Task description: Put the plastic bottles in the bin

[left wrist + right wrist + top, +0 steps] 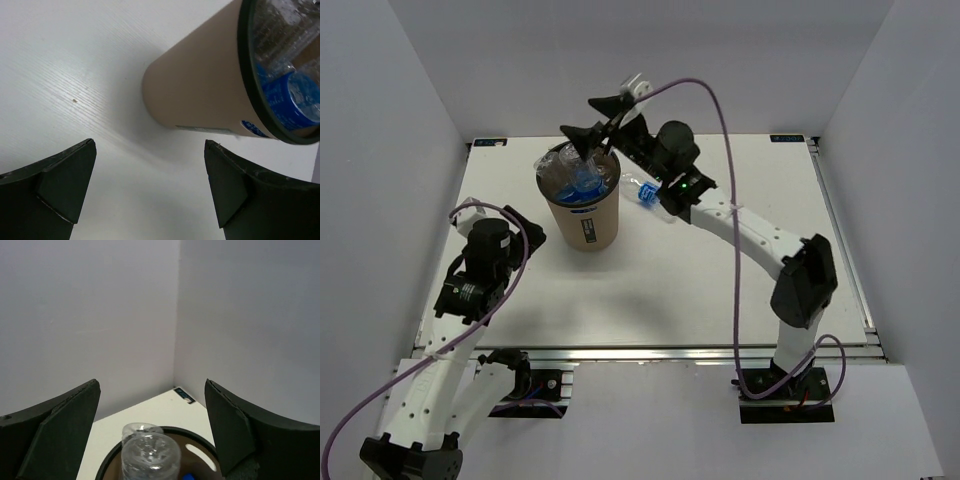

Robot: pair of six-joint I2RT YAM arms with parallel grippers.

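Note:
The tan bin stands at the back left of the table with several clear, blue-labelled plastic bottles inside it. One more bottle lies on the table just right of the bin, partly hidden by the right arm. My right gripper is open and empty above the bin's mouth; in the right wrist view a bottle's clear base sticks up from the dark rim below the jaws. My left gripper is open and empty, raised beside the bin's left side; bottles show in the mouth.
White walls close in the table at the back and both sides. A small black tag sits at the table's back corner. The right arm stretches diagonally from the front right to the bin.

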